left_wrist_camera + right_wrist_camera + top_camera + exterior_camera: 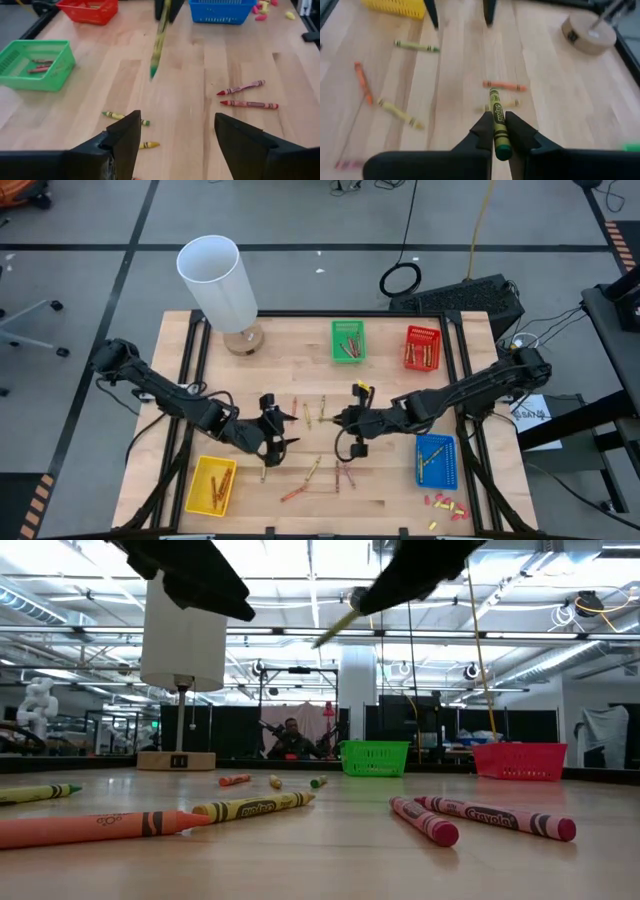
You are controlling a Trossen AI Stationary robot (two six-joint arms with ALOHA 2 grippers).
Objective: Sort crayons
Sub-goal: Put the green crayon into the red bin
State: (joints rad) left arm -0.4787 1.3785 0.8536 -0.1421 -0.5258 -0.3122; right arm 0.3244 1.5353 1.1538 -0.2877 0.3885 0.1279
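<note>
Bright lights shine from long lamps on the ceiling (250,565) in the low view, and they glare white. The table (300,370) looks evenly lit with only soft shadows. The held crayon (161,35) looks blurry in the left wrist view. The near crayons (110,827) look sharp

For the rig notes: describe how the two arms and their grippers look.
Both arms are dark, jointed links with black cables running along them. The left gripper has two broad, black, wedge-shaped fingers. The right gripper has matching dark, tapered fingers. A small yellow part sits near the right wrist in the high view.
</note>
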